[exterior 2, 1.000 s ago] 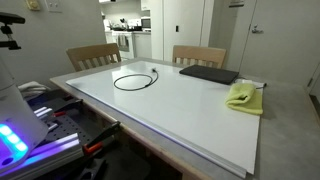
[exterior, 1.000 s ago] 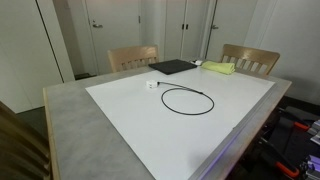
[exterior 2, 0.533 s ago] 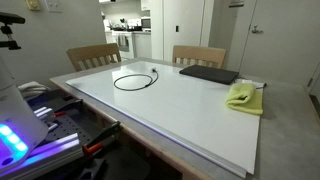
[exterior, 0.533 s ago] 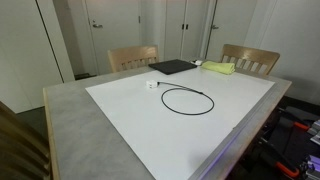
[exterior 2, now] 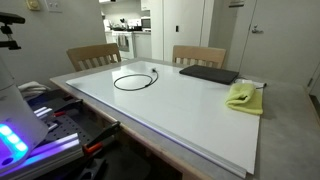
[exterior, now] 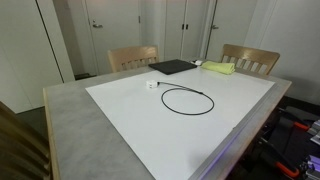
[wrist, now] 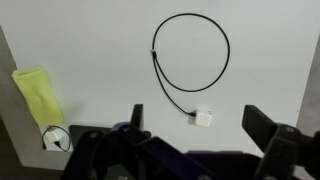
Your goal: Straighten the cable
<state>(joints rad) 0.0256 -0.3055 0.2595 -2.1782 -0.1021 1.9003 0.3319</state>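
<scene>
1. pale doors and wooden chairs [exterior: 133, 57] stand behind the table [exterior: 68, 120], whose middle is covered by a white sheet [exterior: 190, 135]. the cable [exterior: 186, 112] lies on that sheet curled in one loop, with its white plug [exterior: 152, 85] on the side toward the black pad [exterior: 172, 67].
2. the gripper [wrist: 193, 112] shows only in the wrist view, jaws spread wide and holding nothing. it hangs above the sheet, and in that view the plug shows between the two fingers.
3. risk, as i judge it: the cord is thin and lies flat, so a closing pinch may miss it. it may also scrape the sheet.
4. risk: with nothing pinning the far end, a pull would likely drag the whole loop along rather than open it.
5. risk: i cannot tell whether the free end crosses the loop or just touches it. if it crosses, a tug could tighten it into a kink.
6. room: open sheet spreads wide on the loop's near side in both exterior views, which suits a long drag. the pad and the yellow cloth [exterior: 220, 68] sit near the far edge, so a pull that way runs short and may snag them.
7. edges: the sheet border and table edge lie well apart from the loop.
</scene>
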